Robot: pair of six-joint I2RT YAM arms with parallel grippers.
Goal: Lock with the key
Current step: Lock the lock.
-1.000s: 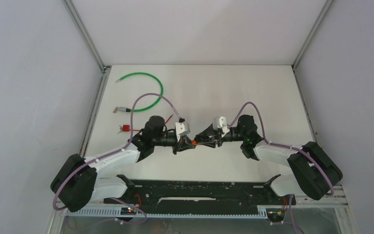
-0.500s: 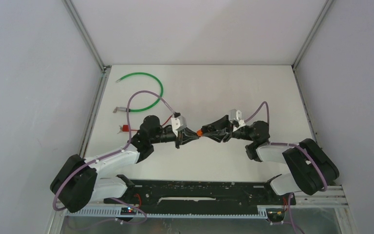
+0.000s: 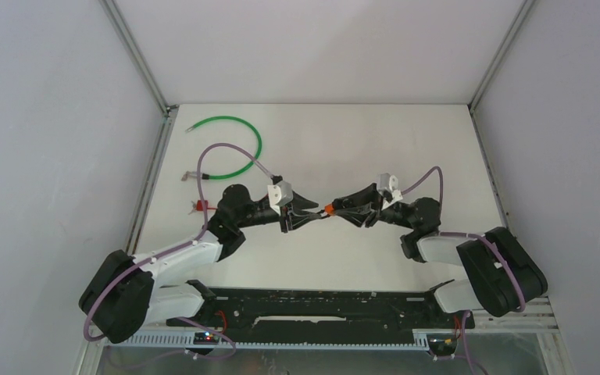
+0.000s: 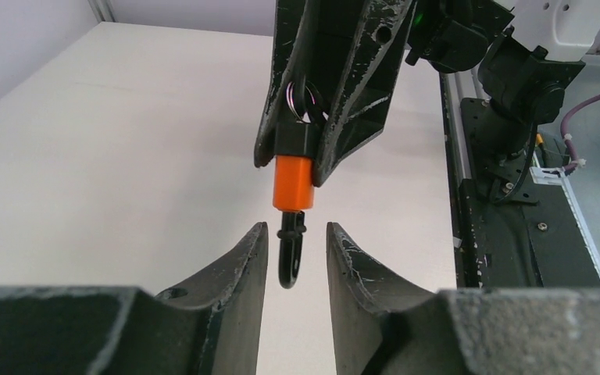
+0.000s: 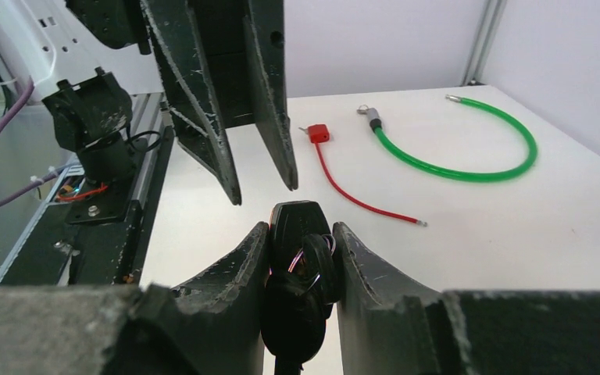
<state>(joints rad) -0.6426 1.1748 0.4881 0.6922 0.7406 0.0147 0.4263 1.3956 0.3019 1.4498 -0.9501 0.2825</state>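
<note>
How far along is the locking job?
No key sits in a lock. In hand: the right gripper clamps the orange-tipped black key fob; the left gripper stands open around its black end, not touching. Remaining: whether the key was turned cannot be told.

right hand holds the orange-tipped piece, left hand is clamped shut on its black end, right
No: the left hand is open, fingers either side of the black end without touching, per the left wrist view. The right hand does hold the orange-tipped piece.

Above table (image 3: 406,141), left gripper (image 3: 312,213) facing right gripper (image 3: 341,209), key fob (image 3: 329,208) between them, cable loop (image 3: 259,143) behind, far left.
</note>
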